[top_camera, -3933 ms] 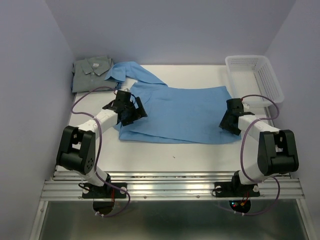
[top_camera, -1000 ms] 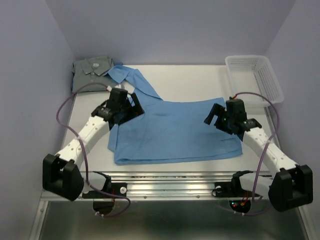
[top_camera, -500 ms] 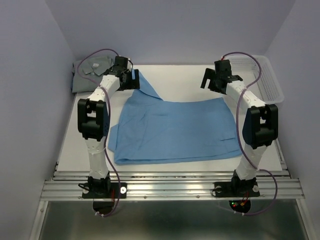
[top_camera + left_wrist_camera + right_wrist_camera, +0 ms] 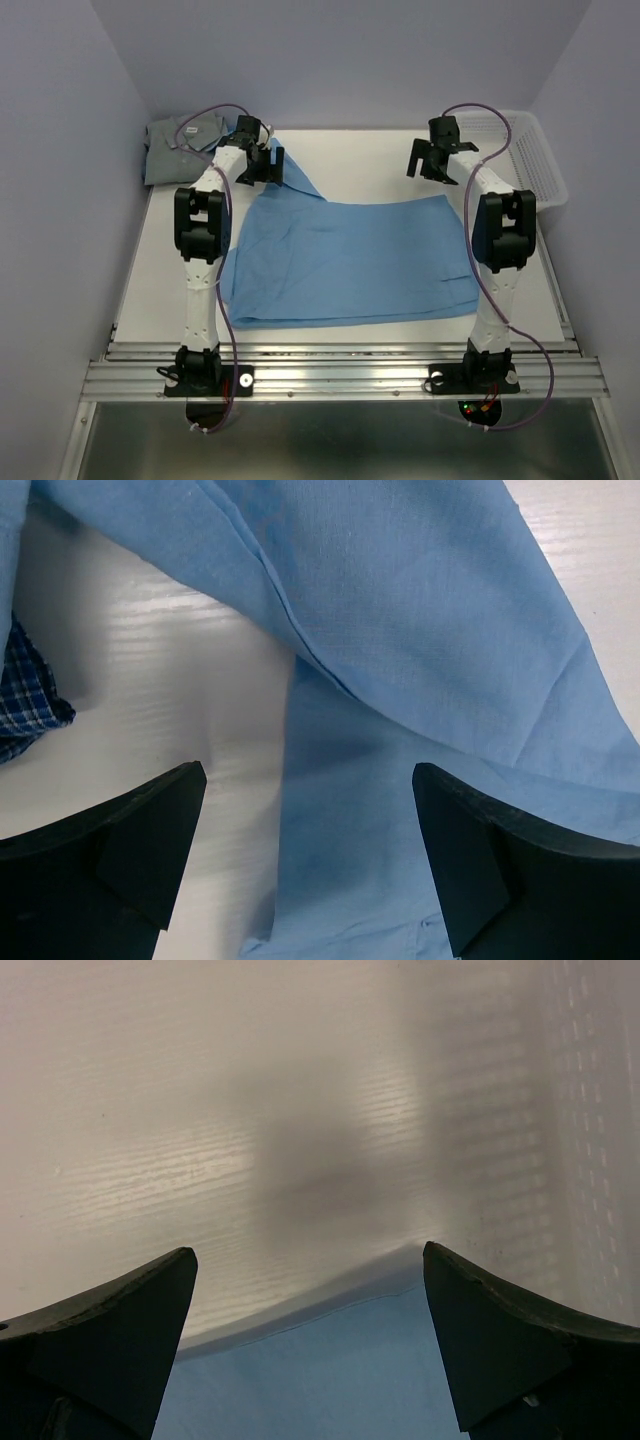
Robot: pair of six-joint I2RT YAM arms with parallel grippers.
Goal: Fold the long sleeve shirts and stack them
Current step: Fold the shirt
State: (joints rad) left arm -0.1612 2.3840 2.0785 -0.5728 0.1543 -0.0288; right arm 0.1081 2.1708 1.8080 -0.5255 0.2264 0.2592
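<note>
The light blue long sleeve shirt point(image 4: 350, 260) lies spread flat across the middle of the table, with a sleeve or collar part running up to the back left. The grey-green shirt point(image 4: 175, 148) lies folded in the back left corner. My left gripper point(image 4: 262, 166) hangs open over the blue shirt's back left part; in the left wrist view the blue cloth point(image 4: 420, 650) lies below the open left gripper point(image 4: 308, 775), untouched. My right gripper point(image 4: 430, 170) stands open above the shirt's back right corner; its wrist view shows the open right gripper point(image 4: 308, 1253) over the blue hem point(image 4: 320, 1380).
A white mesh basket point(image 4: 525, 150) stands at the back right, and the basket's wall point(image 4: 590, 1110) is close beside the right gripper. A scrap of blue-and-white checked cloth point(image 4: 25, 695) shows at the left of the left wrist view. Bare white table point(image 4: 370, 160) lies between the grippers.
Both arms have stretched from over the shirt's middle to the back of the table. The blue shirt lies nearer the front edge than at first. Both grippers stayed open.
</note>
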